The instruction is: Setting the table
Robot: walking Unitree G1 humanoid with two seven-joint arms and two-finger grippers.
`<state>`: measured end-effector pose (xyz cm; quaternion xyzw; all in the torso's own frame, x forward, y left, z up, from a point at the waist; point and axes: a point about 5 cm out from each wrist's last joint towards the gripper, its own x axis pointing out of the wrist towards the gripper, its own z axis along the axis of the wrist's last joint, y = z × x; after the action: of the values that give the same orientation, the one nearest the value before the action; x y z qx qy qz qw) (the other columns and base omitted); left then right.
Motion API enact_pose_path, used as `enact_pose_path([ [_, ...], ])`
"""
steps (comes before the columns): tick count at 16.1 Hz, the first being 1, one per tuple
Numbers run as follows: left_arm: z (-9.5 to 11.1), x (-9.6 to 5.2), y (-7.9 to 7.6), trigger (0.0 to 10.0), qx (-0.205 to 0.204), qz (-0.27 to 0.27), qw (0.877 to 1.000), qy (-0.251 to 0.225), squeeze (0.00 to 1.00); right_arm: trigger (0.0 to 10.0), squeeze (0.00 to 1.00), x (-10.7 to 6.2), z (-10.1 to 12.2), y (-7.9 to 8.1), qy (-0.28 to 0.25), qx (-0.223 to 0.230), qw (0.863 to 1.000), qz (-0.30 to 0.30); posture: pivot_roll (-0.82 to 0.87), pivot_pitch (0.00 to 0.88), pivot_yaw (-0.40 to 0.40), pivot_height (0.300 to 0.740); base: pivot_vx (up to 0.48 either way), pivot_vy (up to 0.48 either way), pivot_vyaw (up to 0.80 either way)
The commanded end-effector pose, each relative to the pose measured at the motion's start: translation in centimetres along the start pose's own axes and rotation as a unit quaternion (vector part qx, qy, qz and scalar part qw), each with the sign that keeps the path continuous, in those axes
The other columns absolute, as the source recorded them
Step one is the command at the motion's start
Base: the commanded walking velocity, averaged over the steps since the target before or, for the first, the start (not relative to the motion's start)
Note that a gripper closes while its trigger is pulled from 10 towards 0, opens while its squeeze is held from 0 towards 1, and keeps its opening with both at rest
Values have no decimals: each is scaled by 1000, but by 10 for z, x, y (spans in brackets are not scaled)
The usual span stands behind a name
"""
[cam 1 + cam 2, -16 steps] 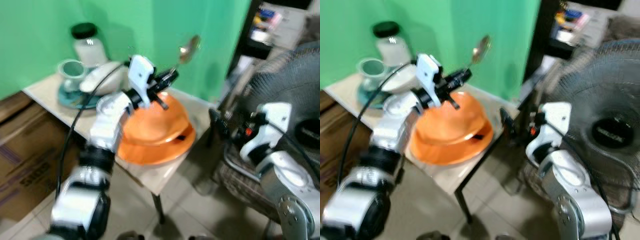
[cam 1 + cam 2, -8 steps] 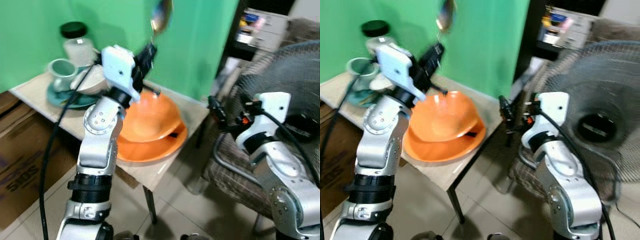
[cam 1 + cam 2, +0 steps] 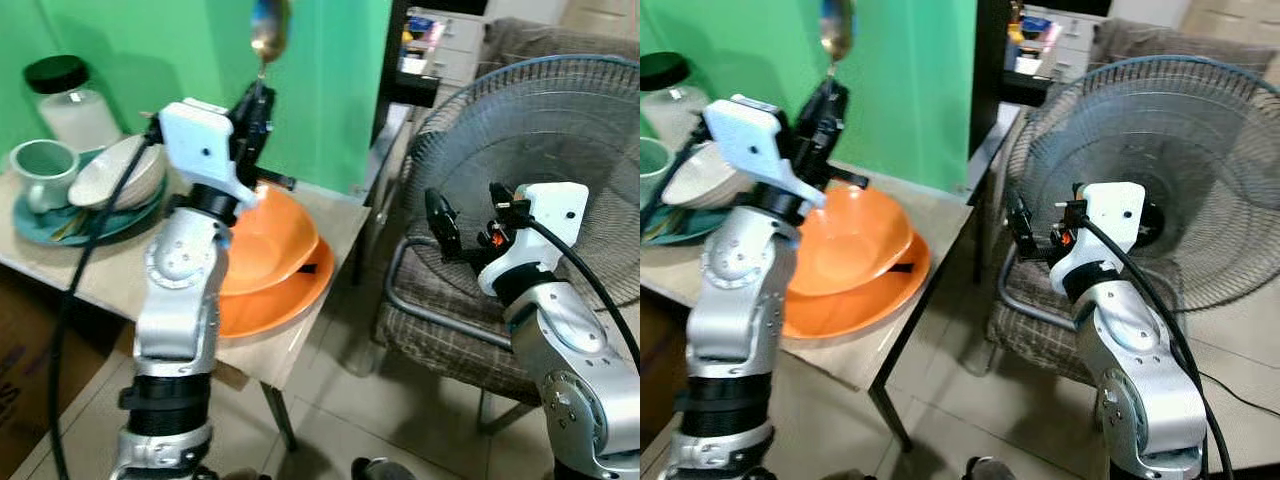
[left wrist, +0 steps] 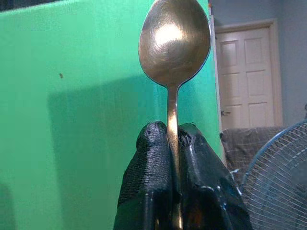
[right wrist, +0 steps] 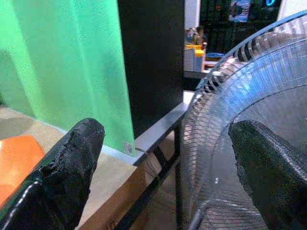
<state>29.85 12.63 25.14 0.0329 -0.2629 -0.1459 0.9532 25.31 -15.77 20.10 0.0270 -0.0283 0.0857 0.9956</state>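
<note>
Left end effector (image 4: pixel 172 143) pinches the spoon (image 4: pixel 174 45) upright, upper left, above the orange bowl (image 3: pixel 268 240) near the surface edge (image 3: pixel 330 290). Right end effector (image 5: pixel 168 163), fingers spread, hangs before the fan (image 3: pixel 560 130).

Even indoor light; sharp frames; glare on spoon (image 4: pixel 174 40) bowl.

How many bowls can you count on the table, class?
2. An orange bowl sits tilted on the orange plate at the near end; a white bowl rests on the teal plate beside the cup. Others may be hidden.
</note>
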Motion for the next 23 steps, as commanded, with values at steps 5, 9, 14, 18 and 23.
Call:
enact_pose_path([
  [5, -1, -11, 10, 10000, 43, 27, 999, 17, 0, 10000, 0, 5, 5, -4, 6, 43, 999, -27, 60, 0, -19, 740, 0, 0, -786],
  [9, -7, -20, 13, 10000, 48, 27, 996, 66, 0, 10000, 0, 5, 6, -4, 9, 41, 999, -32, 66, 0, -12, 740, 0, 0, -752],
  [14, -3, -20, 4, 10000, 51, 11, 998, 41, 0, 10000, 0, 6, -4, 6, 8, 31, 999, -12, 65, 0, 16, 740, 0, 0, -735],
  [18, -22, -34, 2, 10000, 28, -46, 992, 111, 0, 10000, 0, 6, -9, 7, 11, 26, 1000, -7, 68, 0, 20, 740, 0, 0, -756],
  [23, -47, -44, -10, 10000, -14, -60, 977, 205, 0, 10000, 0, 5, -15, 7, 13, 22, 1000, -13, 54, 0, 39, 740, 0, 0, -777],
])
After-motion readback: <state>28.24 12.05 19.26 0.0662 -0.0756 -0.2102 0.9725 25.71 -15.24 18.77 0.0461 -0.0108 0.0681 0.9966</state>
